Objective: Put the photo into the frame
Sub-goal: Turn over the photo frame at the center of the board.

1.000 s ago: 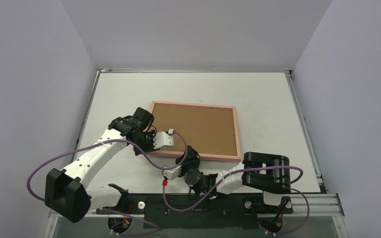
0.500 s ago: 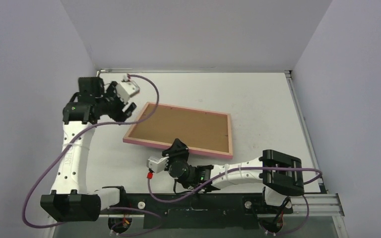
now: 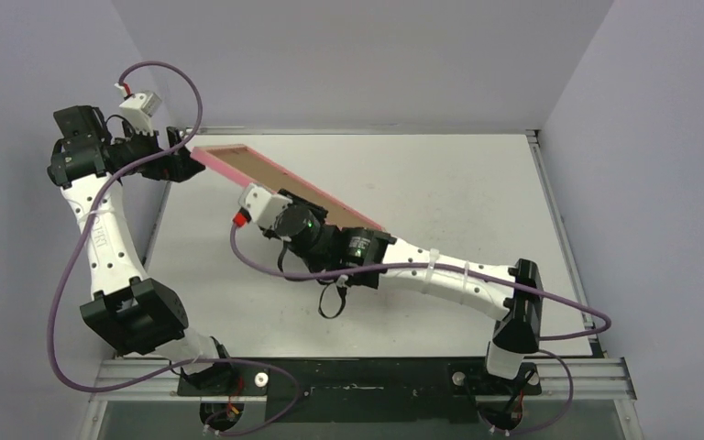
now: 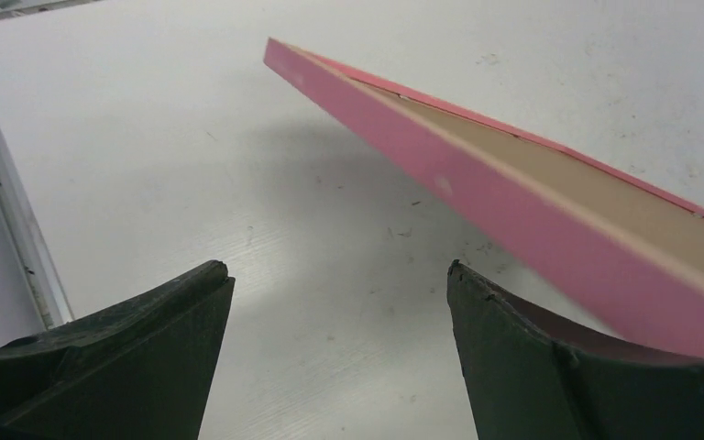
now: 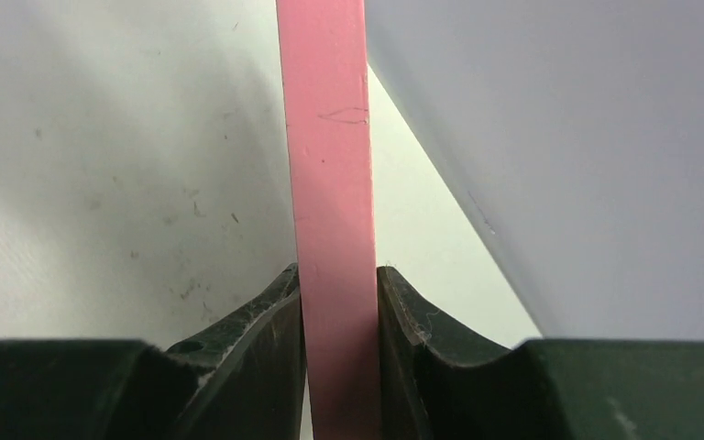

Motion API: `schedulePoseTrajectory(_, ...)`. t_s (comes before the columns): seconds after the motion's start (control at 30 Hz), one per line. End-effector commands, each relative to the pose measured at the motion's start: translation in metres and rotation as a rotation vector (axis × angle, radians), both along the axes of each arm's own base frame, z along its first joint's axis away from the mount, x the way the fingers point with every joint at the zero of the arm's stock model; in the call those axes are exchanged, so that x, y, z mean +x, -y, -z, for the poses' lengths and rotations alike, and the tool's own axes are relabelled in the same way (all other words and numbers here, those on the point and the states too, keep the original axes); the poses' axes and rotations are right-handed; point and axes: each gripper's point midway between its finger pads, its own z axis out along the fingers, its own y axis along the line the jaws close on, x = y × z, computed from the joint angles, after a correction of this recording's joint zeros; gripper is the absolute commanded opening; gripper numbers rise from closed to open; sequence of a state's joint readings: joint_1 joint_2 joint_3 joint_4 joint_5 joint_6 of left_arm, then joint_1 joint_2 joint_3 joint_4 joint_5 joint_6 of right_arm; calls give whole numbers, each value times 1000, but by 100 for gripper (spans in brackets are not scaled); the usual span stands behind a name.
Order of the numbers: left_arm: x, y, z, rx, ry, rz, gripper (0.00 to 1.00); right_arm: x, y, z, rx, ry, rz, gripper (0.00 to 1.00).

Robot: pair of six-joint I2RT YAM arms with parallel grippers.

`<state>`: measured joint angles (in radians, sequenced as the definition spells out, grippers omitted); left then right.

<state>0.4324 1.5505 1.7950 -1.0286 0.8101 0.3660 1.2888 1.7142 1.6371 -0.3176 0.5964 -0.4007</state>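
Tilting up off the white table [image 3: 477,183], the thin-railed pink rectangular picture frame [image 3: 225,163] now hangs above it, right gripper [image 5: 337,284] clamped on its rail, left gripper [image 4: 339,275] just released, jaws apart; probably a turn-over, photo unseen.

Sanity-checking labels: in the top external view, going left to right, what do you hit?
left gripper → frame → right arm's base

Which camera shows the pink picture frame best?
The overhead view: it shows the frame tilted, nearly whole. The left wrist view catches one corner; the right wrist view only an edge pinched between jaws.
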Motion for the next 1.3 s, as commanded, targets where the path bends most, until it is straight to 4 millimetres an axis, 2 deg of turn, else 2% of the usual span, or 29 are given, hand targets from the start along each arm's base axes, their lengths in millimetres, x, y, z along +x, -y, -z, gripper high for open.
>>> schedulePoseTrajectory(0.0, -16, 22, -15, -102, 12, 36, 85, 29, -4, -23, 194, -169, 89, 22)
schedulePoseTrajectory(0.07, -17, 23, -11, -113, 4, 19, 86, 44, -1, -25, 207, -215, 110, 25)
schedulePoseTrajectory(0.23, -19, 20, 8, -123, -41, -25, 86, 97, 19, -29, 321, -372, 223, 28)
schedulePoseTrajectory(0.33, -23, 20, 22, -120, -66, -24, 86, 118, 36, -19, 415, -493, 242, 26)
schedulePoseTrajectory(0.43, -26, 24, 34, -131, -90, -10, 86, 142, 59, -17, 599, -663, 235, 24)
schedulePoseTrajectory(0.5, -27, 29, 40, -137, -104, 0, 86, 151, 72, -16, 648, -714, 254, 24)
schedulePoseTrajectory(0.6, -27, 36, 46, -152, -114, 8, 86, 154, 74, -11, 623, -734, 268, 23)
schedulePoseTrajectory(0.73, -29, 48, 57, -168, -131, 25, 86, 150, 73, -18, 642, -732, 270, 21)
schedulePoseTrajectory(0.8, -32, 54, 61, -174, -138, 36, 85, 146, 70, -26, 676, -744, 256, 20)
schedulePoseTrajectory(0.97, -35, 65, 65, -201, -149, 65, 85, 128, 50, -62, 833, -821, 140, 21)
schedulePoseTrajectory(1.1, -38, 69, 68, -227, -162, 77, 85, 119, 42, -77, 975, -895, 90, 21)
schedulePoseTrajectory(1.17, -40, 70, 71, -234, -172, 84, 85, 119, 42, -71, 1005, -917, 103, 22)
schedulePoseTrajectory(1.27, -43, 72, 73, -240, -179, 95, 84, 131, 55, -55, 1048, -943, 162, 22)
